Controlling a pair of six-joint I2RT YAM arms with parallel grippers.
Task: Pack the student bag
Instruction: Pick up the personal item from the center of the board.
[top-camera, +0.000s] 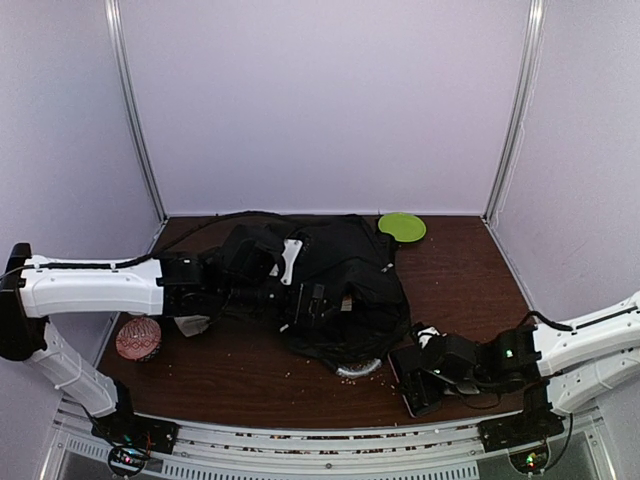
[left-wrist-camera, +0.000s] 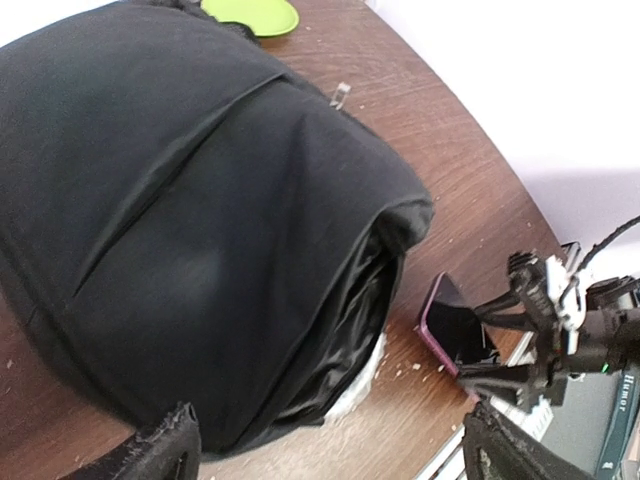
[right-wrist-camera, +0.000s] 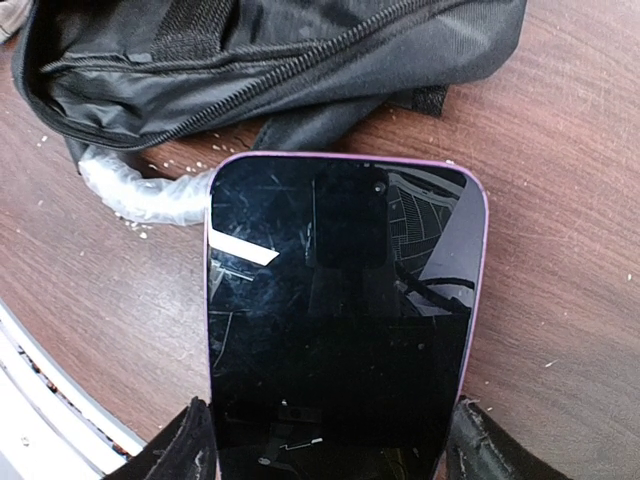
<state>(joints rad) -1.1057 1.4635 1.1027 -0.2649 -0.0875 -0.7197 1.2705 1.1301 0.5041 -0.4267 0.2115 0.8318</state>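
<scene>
Student bag: the black student bag (top-camera: 330, 290) is lying slumped in the middle of the wooden table (top-camera: 470, 290), its open zipped mouth facing the near right corner.
Left gripper: the left gripper (left-wrist-camera: 330, 420) is hovering over the bag's left side, its jaws standing wide apart and holding nothing; the black fabric is filling most of the left wrist view.
Right gripper: the right gripper (right-wrist-camera: 330, 440) is sitting near the right front edge of the table, its two fingers (right-wrist-camera: 170, 450) pressing on the long sides of a phone (right-wrist-camera: 340, 310).
Phone: its dark screen with a purple rim is facing up, and the far end is pointing at the bag's mouth; from the left wrist view it is tilting, seemingly with its held end lifted off the wood.
Bubble wrap: a clear wad of bubble wrap (right-wrist-camera: 140, 190) is poking out from under the bag's near edge, just beside the phone's far corner.
Green disc: a flat green disc (top-camera: 402, 226) is lying at the far edge, touching the bag's far right corner.
Patterned object: a small reddish patterned object (top-camera: 138, 338) is resting under the left arm, too small to identify.
</scene>
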